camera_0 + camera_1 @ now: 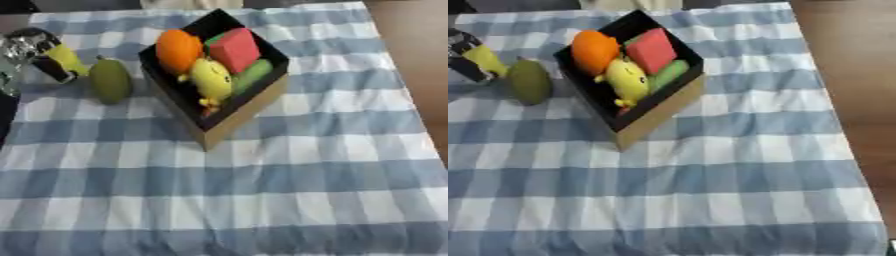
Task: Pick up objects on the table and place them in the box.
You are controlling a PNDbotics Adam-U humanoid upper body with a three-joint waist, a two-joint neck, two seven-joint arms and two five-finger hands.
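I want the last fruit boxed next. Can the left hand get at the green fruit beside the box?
Probably yes. The left hand is right beside the green fruit, left of the box, with nothing between them.

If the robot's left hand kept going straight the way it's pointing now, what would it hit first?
Probably the green fruit. The left hand comes in from the upper left, with yellow fingers, and aims down and right toward the fruit lying beside the box. Depth is unclear, so it may pass above.

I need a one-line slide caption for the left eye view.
Left hand with yellow fingers beside a green fruit, near the filled box.
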